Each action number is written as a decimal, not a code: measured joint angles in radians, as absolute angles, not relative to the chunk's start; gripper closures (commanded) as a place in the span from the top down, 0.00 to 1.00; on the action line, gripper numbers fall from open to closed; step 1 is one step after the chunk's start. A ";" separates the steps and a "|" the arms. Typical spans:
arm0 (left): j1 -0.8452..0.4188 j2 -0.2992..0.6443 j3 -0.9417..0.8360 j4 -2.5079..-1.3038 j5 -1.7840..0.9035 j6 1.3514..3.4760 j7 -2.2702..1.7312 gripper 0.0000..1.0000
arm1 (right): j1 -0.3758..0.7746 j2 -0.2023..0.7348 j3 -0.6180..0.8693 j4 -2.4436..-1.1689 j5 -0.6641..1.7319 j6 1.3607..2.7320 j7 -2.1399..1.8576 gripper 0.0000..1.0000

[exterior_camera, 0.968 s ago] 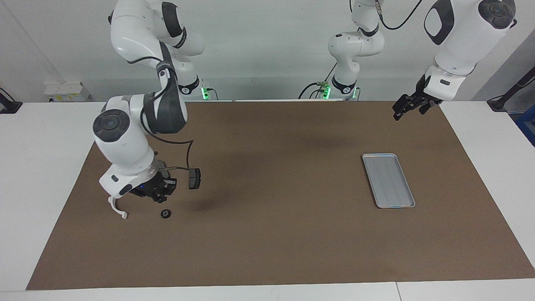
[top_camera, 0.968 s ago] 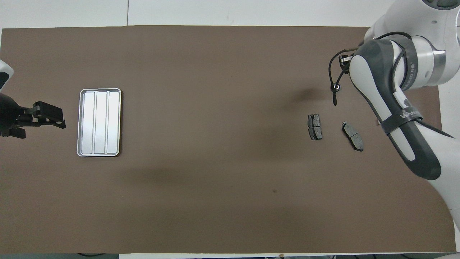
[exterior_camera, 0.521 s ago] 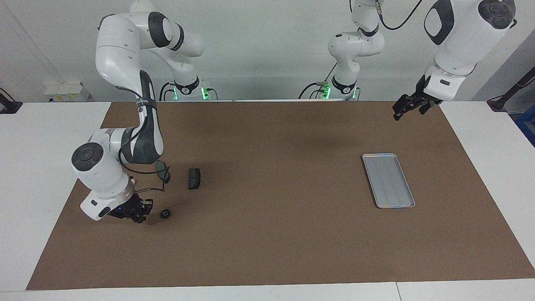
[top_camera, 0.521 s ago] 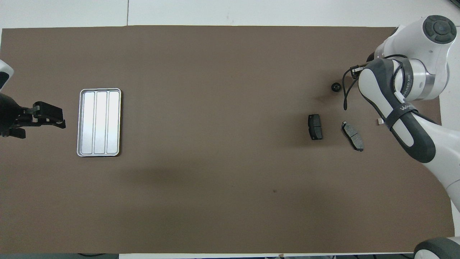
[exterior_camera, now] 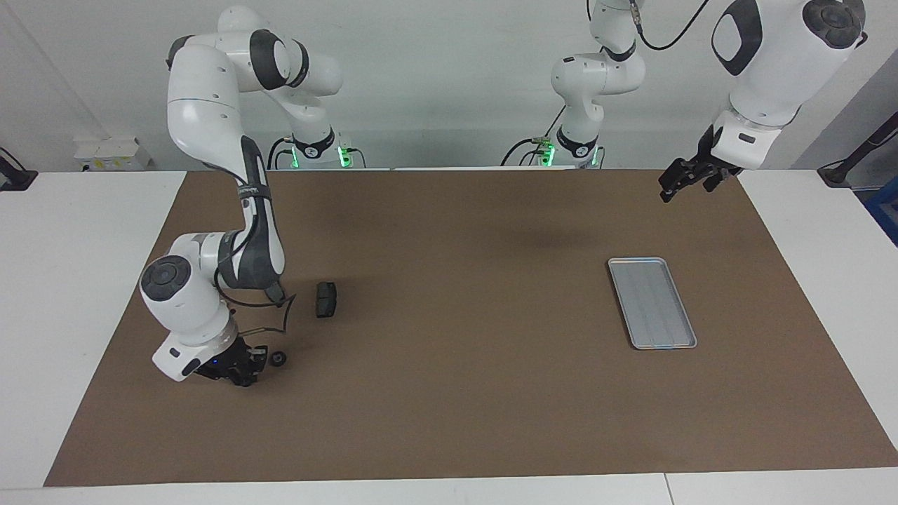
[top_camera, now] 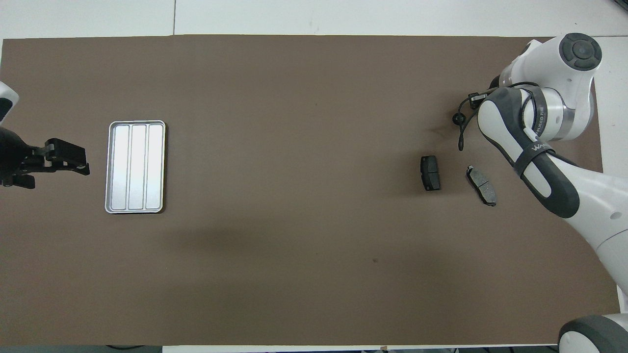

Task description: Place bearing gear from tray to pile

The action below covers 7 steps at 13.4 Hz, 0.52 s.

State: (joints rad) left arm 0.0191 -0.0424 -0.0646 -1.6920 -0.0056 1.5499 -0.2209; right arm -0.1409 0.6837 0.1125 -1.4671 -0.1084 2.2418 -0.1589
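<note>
- The right gripper point(exterior_camera: 240, 369) is down low over the brown mat point(exterior_camera: 449, 421), toward the right arm's end of the surface. Its jaws are partly open.
- A dark strap point(top_camera: 532, 152) round that arm carries white lettering that starts "WA". The rest I cannot read.
- The bearing gear point(exterior_camera: 278, 359), small, round and black, lies on the mat just beside the right gripper. It is well apart from the tray.
- Two dark brake pads point(top_camera: 430, 172) lie side by side on the mat, nearer to the robots than the gear.
- The tray point(exterior_camera: 652, 303), ridged silver metal, sits toward the left arm's end.
- The left gripper point(exterior_camera: 679, 184) waits up in the air over the mat, beside the tray. Its jaws are released and grasp nothing.
</note>
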 measured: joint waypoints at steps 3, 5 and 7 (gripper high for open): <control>0.019 -0.042 -0.064 -1.692 -0.006 1.550 -0.221 1.00 | -0.122 0.633 0.116 -1.459 -0.108 2.166 -0.155 1.00; 0.019 -0.042 -0.064 -1.692 -0.006 1.550 -0.221 1.00 | -0.096 0.544 0.118 -1.444 -0.108 2.042 -0.129 1.00; 0.019 -0.042 -0.064 -1.692 -0.006 1.550 -0.221 1.00 | -0.068 0.432 0.121 -1.436 -0.108 1.923 -0.100 1.00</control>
State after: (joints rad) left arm 0.0191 -0.0423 -0.0645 -1.6920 -0.0056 1.5499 -0.2208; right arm -0.0681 0.4319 0.1214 -1.4361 -0.1083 1.9234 -0.0997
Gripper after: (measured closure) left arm 0.000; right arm 0.000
